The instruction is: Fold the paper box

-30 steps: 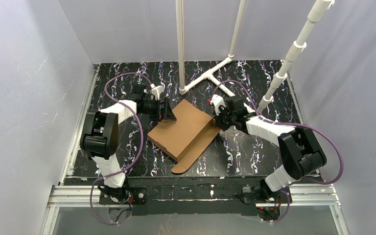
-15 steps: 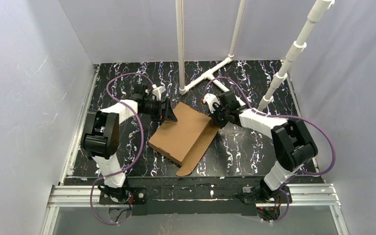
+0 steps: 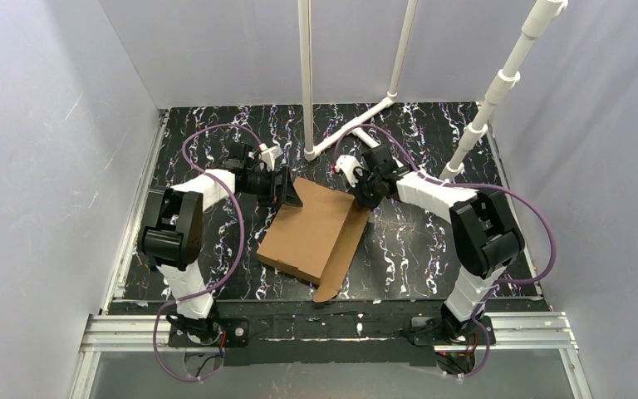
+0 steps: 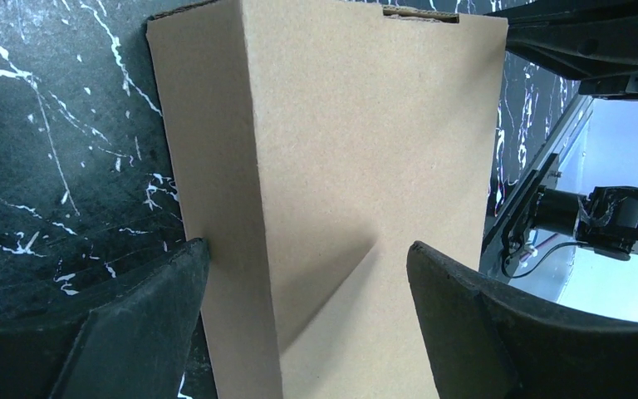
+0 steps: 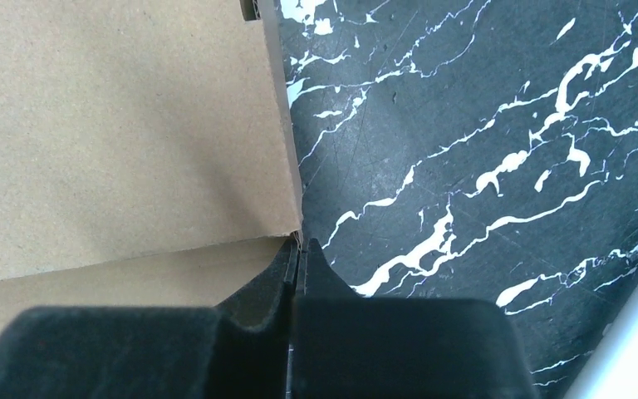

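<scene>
Operator: left pincer [image 4: 307, 274] first, how does it stand?

Observer: Spread wide, with the far-left corner of the paper box [image 3: 309, 226] between its fingers [image 4: 133, 332]. One finger lies against the side wall and the other hangs over the top panel. I cannot tell whether that one touches. It pinches nothing.

Operator: And the right pincer [image 5: 297, 249]?

Observer: Pressed together, with nothing between the tips that I can see. The tips sit right at the far-right corner of the box, where the top panel meets the long flap [image 3: 345, 253] running down its right side.

Operator: Where is the box itself?

Observer: Middle of the table [image 3: 407, 258], turned askew, between the two arms. The top panel lies flat and looks closed. The flap along the right stands out at a slant, its rounded end pointing near, toward the bases.

Operator: So which step is this?

Observer: My reading is that the body is formed and the lid is down. The right pincer is at the side flap to nudge it in, and the left braces the opposite corner. Mostly done, not finished.

Operator: Next move?

Observer: Probably a push leftward along that flap, low and steady, so it folds against the wall and tucks in, with the left set firm so the box does not slide or spin
</scene>
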You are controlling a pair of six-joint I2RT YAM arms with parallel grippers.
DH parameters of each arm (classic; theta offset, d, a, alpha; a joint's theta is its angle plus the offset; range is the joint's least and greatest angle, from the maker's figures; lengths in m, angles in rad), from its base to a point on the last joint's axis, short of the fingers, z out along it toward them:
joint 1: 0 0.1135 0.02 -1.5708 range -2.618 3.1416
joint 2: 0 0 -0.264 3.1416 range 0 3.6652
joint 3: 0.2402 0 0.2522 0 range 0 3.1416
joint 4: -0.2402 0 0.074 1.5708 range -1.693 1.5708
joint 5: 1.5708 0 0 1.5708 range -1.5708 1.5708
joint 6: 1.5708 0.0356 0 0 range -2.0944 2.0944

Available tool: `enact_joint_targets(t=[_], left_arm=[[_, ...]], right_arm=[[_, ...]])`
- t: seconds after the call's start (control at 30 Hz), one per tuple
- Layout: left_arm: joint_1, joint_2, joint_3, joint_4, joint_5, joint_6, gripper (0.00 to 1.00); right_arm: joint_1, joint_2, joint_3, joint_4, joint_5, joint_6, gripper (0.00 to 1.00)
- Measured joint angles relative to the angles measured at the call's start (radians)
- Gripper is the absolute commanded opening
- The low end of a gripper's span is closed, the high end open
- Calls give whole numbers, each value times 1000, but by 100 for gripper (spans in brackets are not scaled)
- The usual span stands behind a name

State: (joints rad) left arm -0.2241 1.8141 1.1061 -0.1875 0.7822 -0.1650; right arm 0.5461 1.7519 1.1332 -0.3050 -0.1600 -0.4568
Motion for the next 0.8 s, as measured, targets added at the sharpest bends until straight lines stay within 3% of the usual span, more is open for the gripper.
enact_joint_targets(t=[0.2,0.3,0.63,0.7,0.8], left_arm=[[-7,-19,1,-2,-61,-51,95],[4,-74,-3,-1,-106,-87,98],[232,-407,-143,30,-152,-269,98],[261,-466,-213,37,-135,-316,94],[237,-572,-319,10,-122,-361,80]], right_arm=[[5,22,49,-58,1,-12,51],[6,6,48,-82,0,-19,64],[-9,-288,-76,-109,-27,-79,80],[-16,-354,-103,-134,-82,-141,81],[-19,-451,-152,-223,-234,-294,87]])
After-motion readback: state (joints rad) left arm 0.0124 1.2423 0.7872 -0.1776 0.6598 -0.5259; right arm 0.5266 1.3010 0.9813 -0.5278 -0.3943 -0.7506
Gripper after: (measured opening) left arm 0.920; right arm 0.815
